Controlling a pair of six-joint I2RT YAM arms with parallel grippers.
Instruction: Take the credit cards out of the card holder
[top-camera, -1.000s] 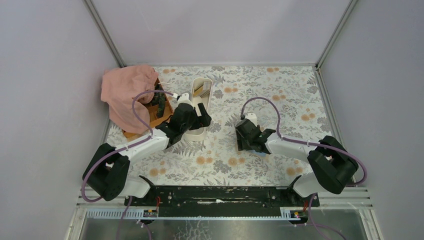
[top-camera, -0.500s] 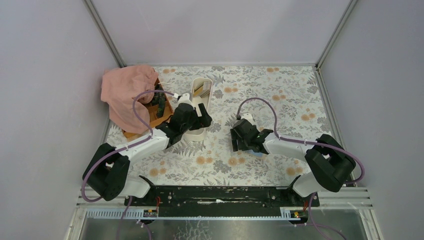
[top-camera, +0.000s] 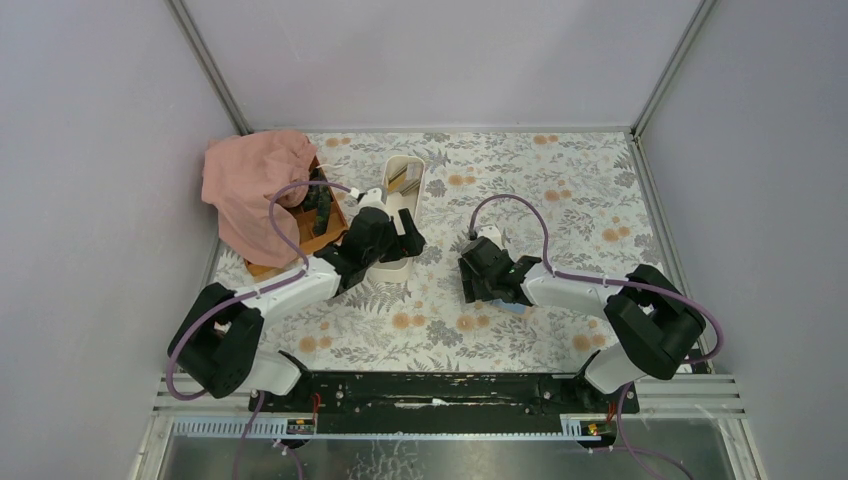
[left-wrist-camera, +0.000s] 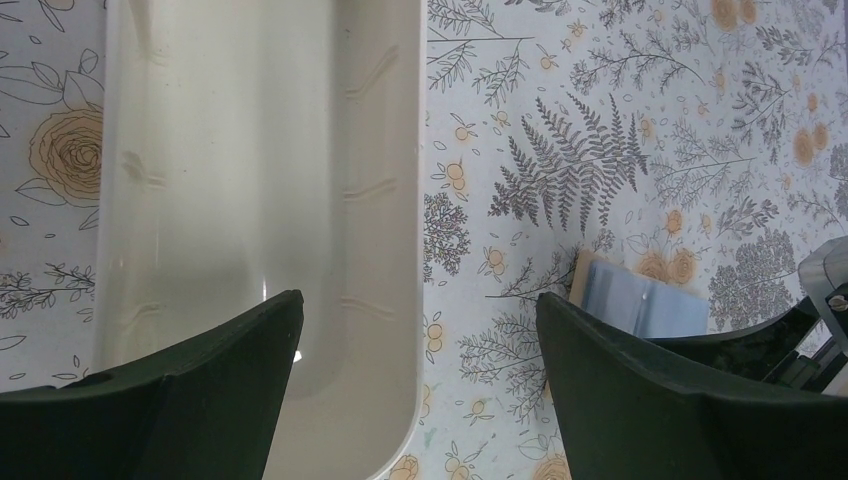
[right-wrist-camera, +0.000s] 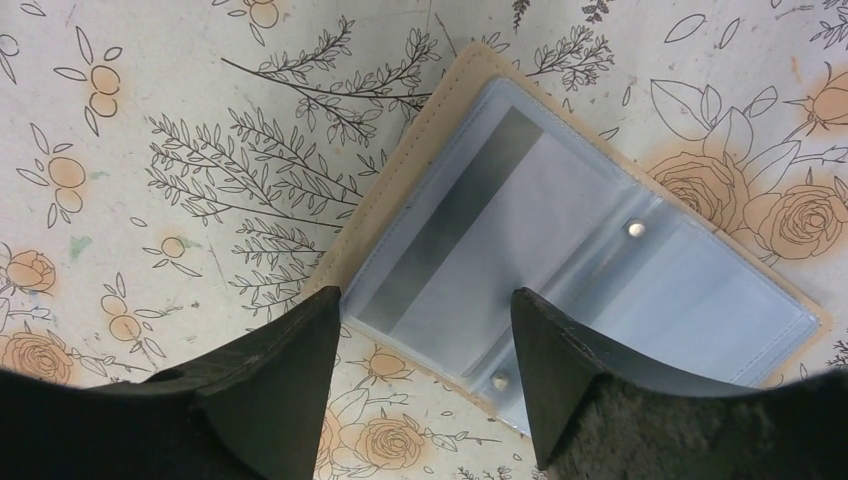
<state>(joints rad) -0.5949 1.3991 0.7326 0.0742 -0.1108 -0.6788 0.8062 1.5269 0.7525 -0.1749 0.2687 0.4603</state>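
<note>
Card holder (right-wrist-camera: 700, 290) lies open under our spread right claw (right-wrist-camera: 420, 310); one striped card (right-wrist-camera: 470, 215) sits sleeved, not yet out. Our left claw (left-wrist-camera: 418, 305) gapes over the white tray (left-wrist-camera: 250, 150).

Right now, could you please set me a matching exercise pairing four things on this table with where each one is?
Things:
1 card holder
2 white tray
3 pink cloth
4 left gripper

Places:
A draped over the wooden box
B open, over the tray's near end
C lying open under the right gripper
D between the box and the card holder

Pairs: 1-C, 2-D, 3-A, 4-B
</note>
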